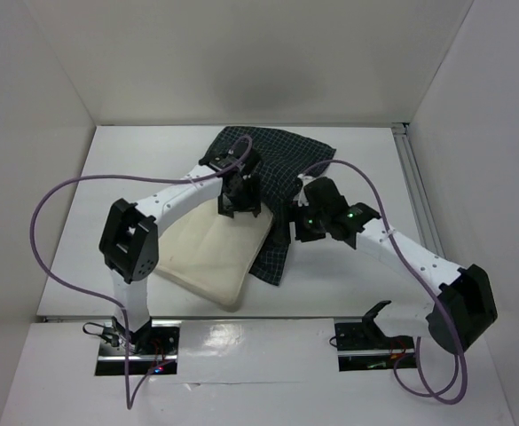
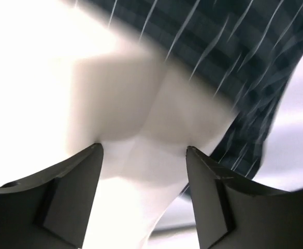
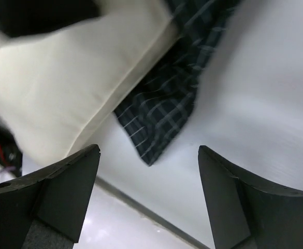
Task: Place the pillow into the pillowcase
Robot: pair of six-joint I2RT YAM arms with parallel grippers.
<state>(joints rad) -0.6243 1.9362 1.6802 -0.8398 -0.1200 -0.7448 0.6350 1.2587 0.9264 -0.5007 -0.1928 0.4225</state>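
Observation:
The cream pillow (image 1: 208, 256) lies on the table in front of the left arm, its far right part on top of the dark checked pillowcase (image 1: 281, 158). The pillowcase spreads behind it and trails down the pillow's right edge to a corner (image 3: 156, 124). My left gripper (image 1: 239, 211) hovers over the pillow's far edge. Its jaws stand wide apart, with the pillow (image 2: 141, 119) bulging close between them and the pillowcase (image 2: 244, 62) just beyond. My right gripper (image 1: 285, 232) is over the pillowcase strip. It is open with nothing between its fingers (image 3: 73, 181), beside the pillow (image 3: 63, 88).
White walls enclose the table on three sides. A metal rail (image 1: 416, 191) runs along the right side. Purple cables (image 1: 42, 222) loop from both arms. The table's front edge (image 3: 141, 207) is near the pillowcase corner.

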